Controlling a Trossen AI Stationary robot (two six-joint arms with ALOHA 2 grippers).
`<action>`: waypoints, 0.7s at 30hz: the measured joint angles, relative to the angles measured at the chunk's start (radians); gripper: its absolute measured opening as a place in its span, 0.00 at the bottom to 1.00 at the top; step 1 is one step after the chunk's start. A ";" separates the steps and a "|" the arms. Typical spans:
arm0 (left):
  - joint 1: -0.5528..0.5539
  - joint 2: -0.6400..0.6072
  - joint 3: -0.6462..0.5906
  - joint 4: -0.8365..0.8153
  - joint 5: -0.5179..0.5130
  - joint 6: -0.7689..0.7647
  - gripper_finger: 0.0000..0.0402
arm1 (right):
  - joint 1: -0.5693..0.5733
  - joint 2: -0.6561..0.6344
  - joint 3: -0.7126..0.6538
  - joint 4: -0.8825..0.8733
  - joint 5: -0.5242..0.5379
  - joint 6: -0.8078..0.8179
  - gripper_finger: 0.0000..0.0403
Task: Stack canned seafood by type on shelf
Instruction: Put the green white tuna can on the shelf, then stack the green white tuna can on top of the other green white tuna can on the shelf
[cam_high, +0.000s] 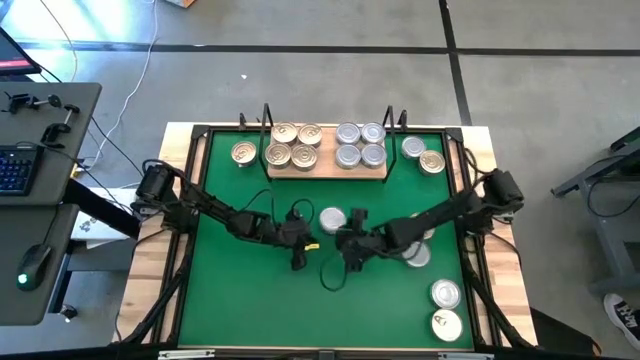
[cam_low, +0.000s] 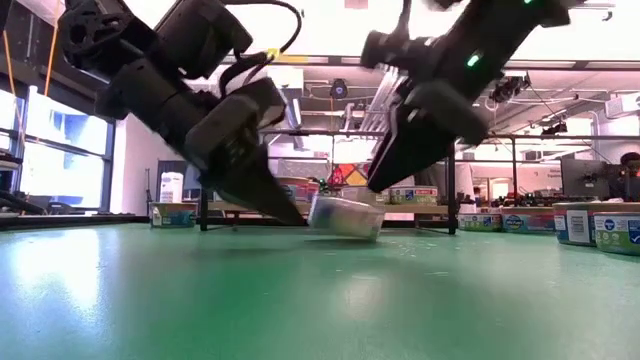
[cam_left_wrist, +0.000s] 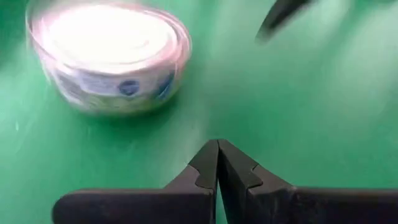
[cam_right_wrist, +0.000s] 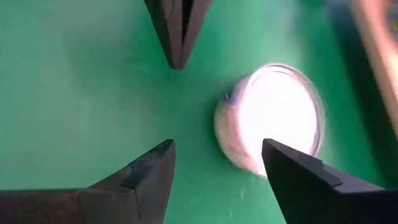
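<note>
A silver-lidded tin (cam_high: 332, 218) with a white and blue label lies on the green mat (cam_high: 250, 300) at its middle; in the low view this tin (cam_low: 345, 216) sits slightly aslant. My left gripper (cam_high: 308, 240) is shut, its tips (cam_left_wrist: 217, 144) a short way from the tin (cam_left_wrist: 109, 56) and clear of it. My right gripper (cam_high: 348, 240) faces it, open, the tin (cam_right_wrist: 270, 118) beside its far finger (cam_right_wrist: 298, 177), not between the two. The shelf (cam_high: 327, 168) at the far edge carries gold-lidded tins (cam_high: 292, 145) on its left and silver-lidded tins (cam_high: 360, 145) on its right. My right gripper comes slanting down from the table's right. Its far finger (cam_right_wrist: 292, 168) stands at the tin's rim (cam_right_wrist: 249, 163). I cannot tell whether it touches the tin.
Loose tins lie left of the shelf (cam_high: 243, 153), right of it (cam_high: 412, 147) (cam_high: 432, 161), under my right arm (cam_high: 416, 256) and at the near right corner (cam_high: 445, 293) (cam_high: 447, 323). The shelf's black wire uprights (cam_high: 266, 120) stand at both ends.
</note>
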 joint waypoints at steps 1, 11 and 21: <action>-0.002 -0.001 0.009 0.002 -0.003 0.000 0.00 | -0.023 0.015 0.000 0.022 -0.029 -0.025 0.58; -0.029 -0.095 0.058 -0.085 -0.216 0.045 0.00 | -0.117 0.121 0.002 0.260 -0.299 -0.111 0.58; -0.007 -0.089 0.057 -0.165 -0.188 0.000 0.00 | 0.021 0.059 -0.001 0.285 -0.229 -0.103 0.58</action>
